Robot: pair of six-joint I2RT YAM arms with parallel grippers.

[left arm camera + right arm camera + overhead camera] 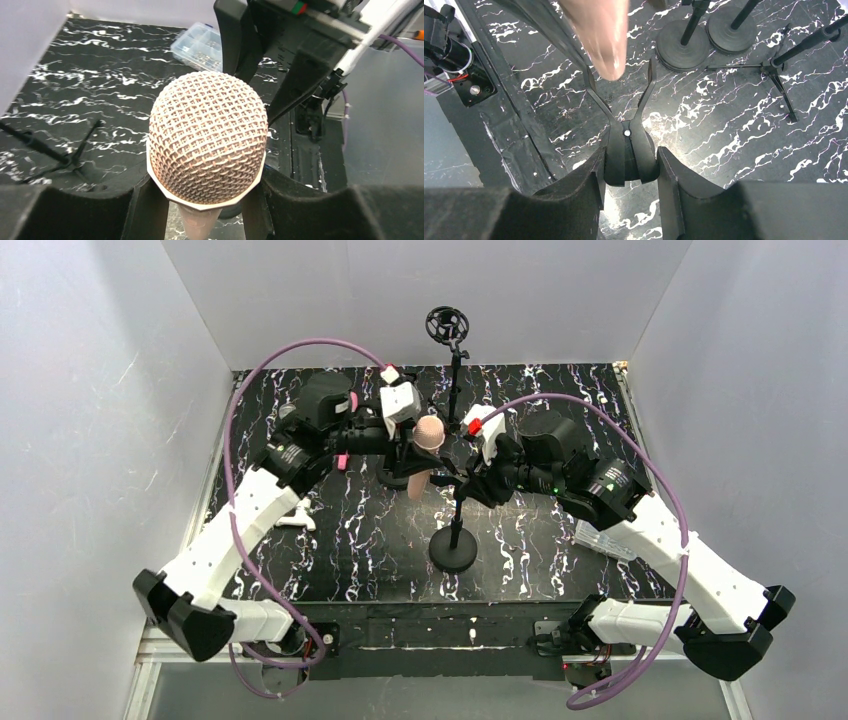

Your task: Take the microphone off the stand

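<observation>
Rising from its round base, the stand [452, 553] ends in a forked clip [626, 150], squeezed at its root by the right gripper [629, 180]. Just past the fork's tips hangs the tail of the microphone [207, 135], with the left gripper [202, 210] pinching it beneath the mesh head.

The microphone [604, 35] shows blurred, cut off by the top edge.

Looked like a robotics lab test cell, not a home or shop. Plain white panel walls [100, 390] boxed in a black marbled tabletop [540, 570]. Left arm [235, 530] and right arm [690, 555] were bolted at its near edge, with loose purple cable [300, 344] loops and a clear parts box [603, 538] by the right edge.
</observation>
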